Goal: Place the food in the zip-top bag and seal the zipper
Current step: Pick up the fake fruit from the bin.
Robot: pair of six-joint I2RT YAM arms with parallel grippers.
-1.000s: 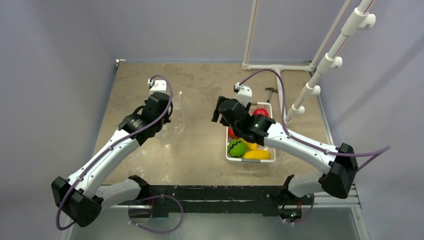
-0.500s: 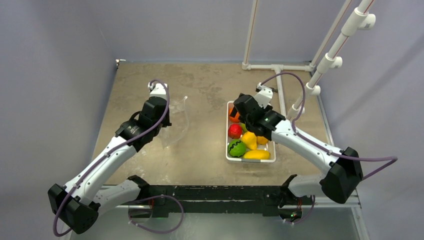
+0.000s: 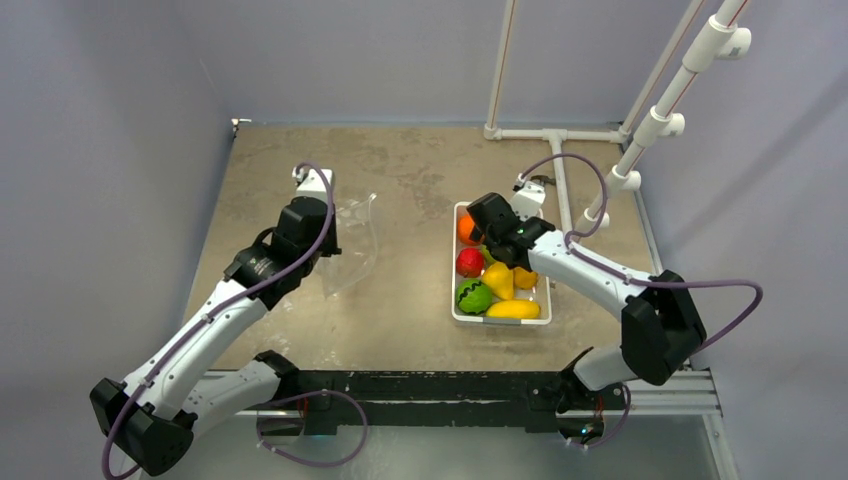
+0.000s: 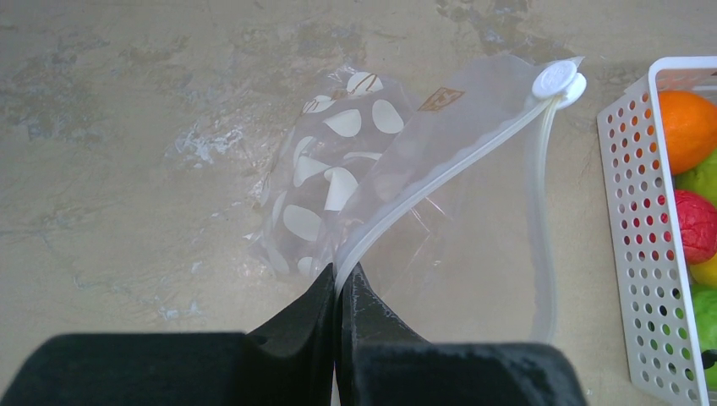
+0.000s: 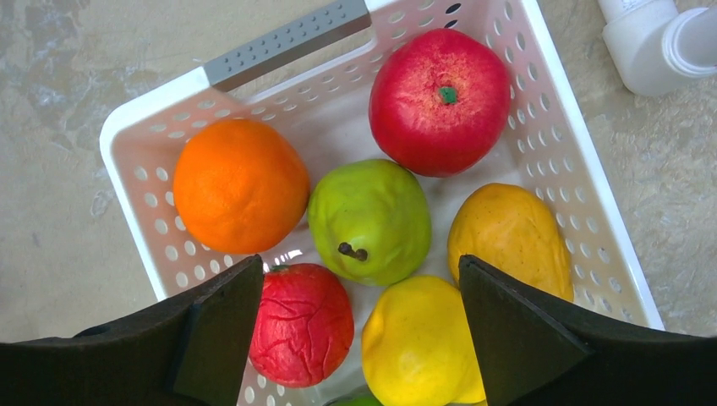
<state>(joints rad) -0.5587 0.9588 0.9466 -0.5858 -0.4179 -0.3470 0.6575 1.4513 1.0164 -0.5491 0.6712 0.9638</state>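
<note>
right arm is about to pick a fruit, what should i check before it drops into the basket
1. Right gripper jaws open: ok.
2. Jaws centred over green pear: ok.
3. Gaps beside the pear for the jaws: not ok, orange and yellow fruit crowd it.
4. Left gripper jaws shut on zipper: ok.
5. Zip-top bag mouth open: ok.

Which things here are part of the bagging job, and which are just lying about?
Job: toy fruits, zip-top bag, zipper.
Lying about: white basket holding the fruits, white pipe frame at the table's back.
</note>
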